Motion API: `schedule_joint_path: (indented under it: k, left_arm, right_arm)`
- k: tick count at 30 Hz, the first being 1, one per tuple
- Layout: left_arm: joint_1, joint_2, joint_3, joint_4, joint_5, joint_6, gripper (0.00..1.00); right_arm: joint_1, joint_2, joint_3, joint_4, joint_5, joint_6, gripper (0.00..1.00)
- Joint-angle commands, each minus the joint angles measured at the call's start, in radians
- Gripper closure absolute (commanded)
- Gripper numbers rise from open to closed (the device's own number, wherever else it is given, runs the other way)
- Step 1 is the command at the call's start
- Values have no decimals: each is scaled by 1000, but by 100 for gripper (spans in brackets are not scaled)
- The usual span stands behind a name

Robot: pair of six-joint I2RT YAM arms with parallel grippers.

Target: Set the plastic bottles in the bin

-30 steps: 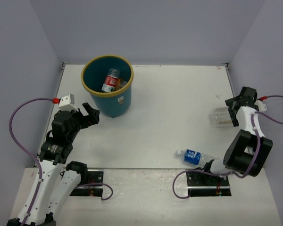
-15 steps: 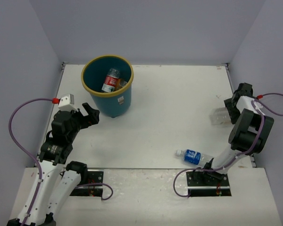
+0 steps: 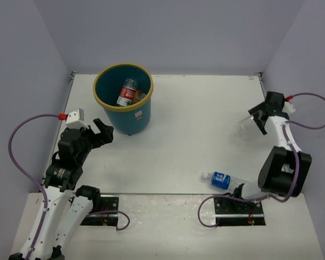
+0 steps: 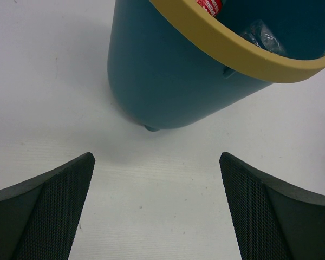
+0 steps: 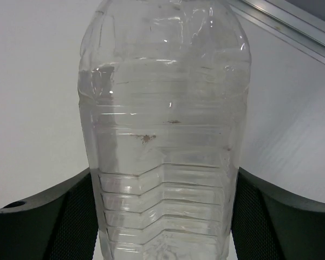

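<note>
The teal bin (image 3: 131, 116) with a yellow rim stands at the back left; a red-labelled bottle (image 3: 128, 93) lies inside with others. It fills the top of the left wrist view (image 4: 173, 81). My right gripper (image 3: 258, 115) is shut on a plain clear bottle (image 3: 250, 120), held above the table at the far right; the bottle (image 5: 165, 124) fills the right wrist view between both pads. A blue-labelled bottle (image 3: 221, 180) lies on the table near the right arm's base. My left gripper (image 3: 102, 131) is open and empty, just left of and near the bin.
Grey walls close in the table on the left, back and right. A metal strip (image 5: 292, 27) runs along the table's far edge near the right gripper. The right arm's base (image 3: 235, 206) sits just in front of the blue-labelled bottle.
My right gripper has lifted the clear bottle off the table and swung up and back at the far right. The left arm and the blue-labelled bottle have not moved.
</note>
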Motion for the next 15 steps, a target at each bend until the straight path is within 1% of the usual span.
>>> schedule_joint_path:
  k: [1,5,7,8,9,11,13,15]
  left_arm:
    - [11,-17,5,24,-10,22,0]
    - [11,-23,7,30,-1,20,0]
    - [11,-22,15,40,19,20,0]
    - [11,-18,22,43,29,22,0]
    - [11,-17,24,47,37,22,0]
    - [11,-9,38,54,59,22,0]
    - [11,-3,46,61,78,22,0]
    - [11,4,57,61,95,22,0]
  right_arm:
    - [195,-242,58,162,-27,-180,65]
    - [395,-355,113,241,-97,-249,67]
    - [491,-391,148,295,-175,-307,65]
    - [524,-395,192,302,-212,-330,65]
    - [529,-390,201,302,-218,-342,64]
    - [661,-361,299,296,-245,-433,65]
    - [781,-328,340,352,-228,-496,64]
    - [870,-277,371,425,-224,-586,62]
